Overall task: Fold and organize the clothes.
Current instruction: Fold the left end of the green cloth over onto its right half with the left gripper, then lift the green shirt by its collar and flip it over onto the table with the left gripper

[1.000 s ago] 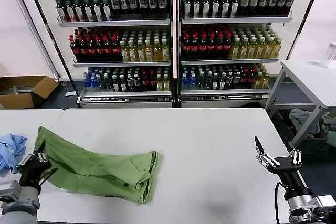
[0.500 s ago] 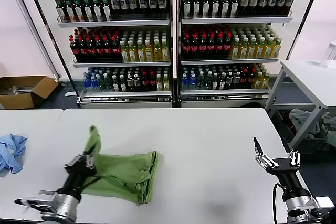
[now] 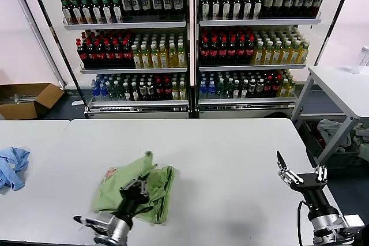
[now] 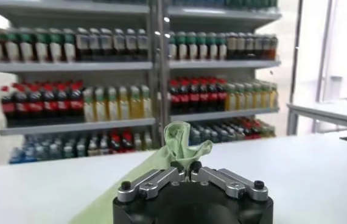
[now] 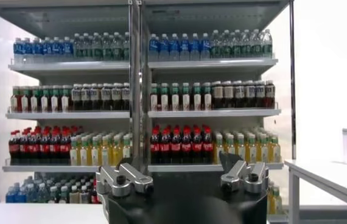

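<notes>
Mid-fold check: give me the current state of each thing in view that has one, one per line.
Green polo shirt: partly folded over itself on the table, one edge pinched and lifted.
Left tool: shut on the shirt's edge, over the shirt.
Right tool: open, holding nothing, at the table's right edge.
Light blue cloth: crumpled, lying apart at the far left.
White table: bears the shirt.

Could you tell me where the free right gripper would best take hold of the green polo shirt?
Probably its folded right edge, approached from the right: that edge faces the open right gripper, while the left gripper holds a pinched corner over the green polo shirt.
</notes>
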